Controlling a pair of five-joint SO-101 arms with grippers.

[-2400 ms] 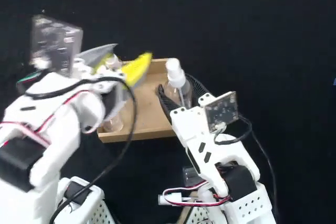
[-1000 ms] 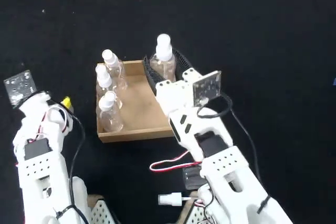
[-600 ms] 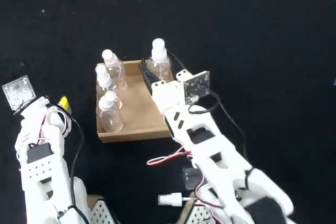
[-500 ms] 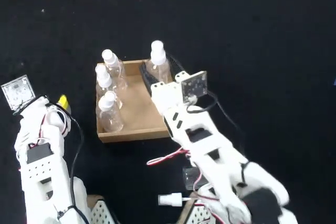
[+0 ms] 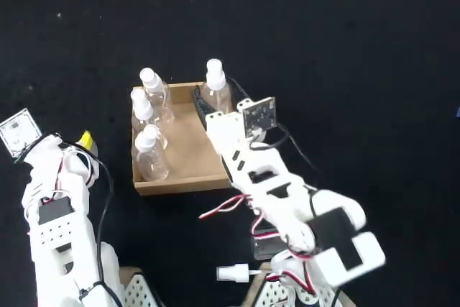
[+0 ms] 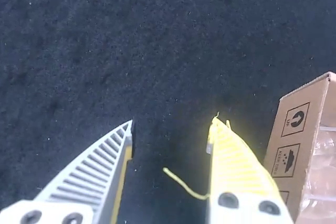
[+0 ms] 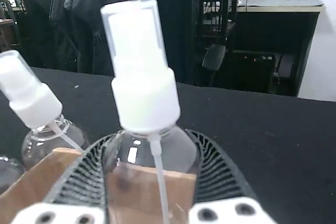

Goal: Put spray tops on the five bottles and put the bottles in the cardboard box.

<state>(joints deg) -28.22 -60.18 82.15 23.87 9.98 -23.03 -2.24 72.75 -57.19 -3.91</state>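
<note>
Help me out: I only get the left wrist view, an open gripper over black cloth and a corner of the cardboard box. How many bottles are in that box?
Observer: In the high view, three bottles with spray tops stand in the cardboard box, along the side nearer the left arm.
Operator: And the other arm?
Observer: The right gripper is shut on a fourth bottle at the box's far corner on its own side; that bottle's spray top is on.
Operator: Any parts lying outside the box?
Observer: One loose spray top lies on the table by the arm bases.
</note>
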